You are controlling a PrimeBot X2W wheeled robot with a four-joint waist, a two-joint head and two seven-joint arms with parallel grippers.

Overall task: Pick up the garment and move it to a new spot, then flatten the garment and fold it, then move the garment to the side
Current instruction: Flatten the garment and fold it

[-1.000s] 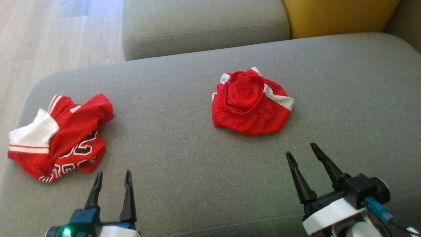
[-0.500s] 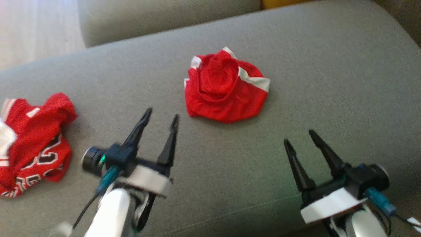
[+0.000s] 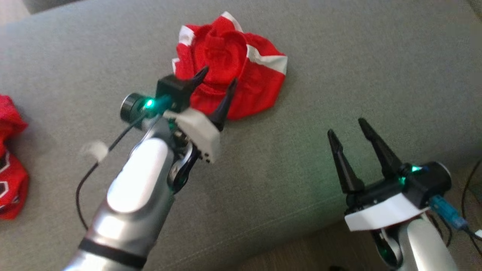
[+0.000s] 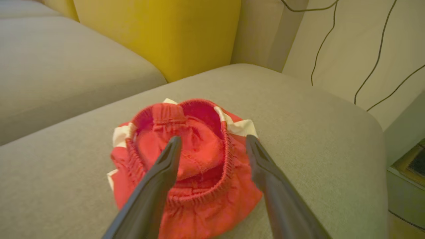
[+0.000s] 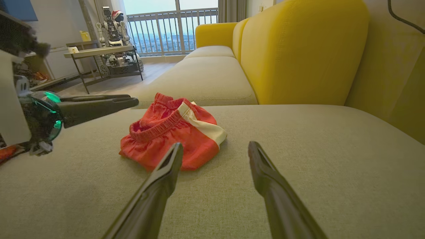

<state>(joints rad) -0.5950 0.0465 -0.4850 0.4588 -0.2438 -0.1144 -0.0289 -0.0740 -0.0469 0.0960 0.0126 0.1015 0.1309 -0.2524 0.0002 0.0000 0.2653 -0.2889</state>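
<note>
The garment (image 3: 241, 52) is a crumpled pair of red shorts with white side stripes, lying on the grey sofa seat (image 3: 339, 67). My left gripper (image 3: 219, 75) hovers over its near edge, open, fingertips pointing at the bunched waistband. In the left wrist view the two fingers straddle the garment (image 4: 199, 156) with nothing between them at the left gripper (image 4: 213, 138). My right gripper (image 3: 346, 126) is open over bare cushion to the right and nearer than the garment. The right wrist view has the garment (image 5: 172, 129) just beyond the right gripper (image 5: 215, 145), with a left finger (image 5: 99, 104) above its left side.
A second red jersey (image 3: 9, 162) with lettering lies at the seat's far left. A yellow back cushion (image 5: 298, 49) rises behind the seat. The seat's front edge and wooden floor (image 3: 301, 256) lie at the bottom right. Cables (image 4: 372, 73) hang on the wall.
The head camera has tilted down and shifted. My left arm has reached forward and to the right, from the near edge to over the garment. The right gripper has hardly moved.
</note>
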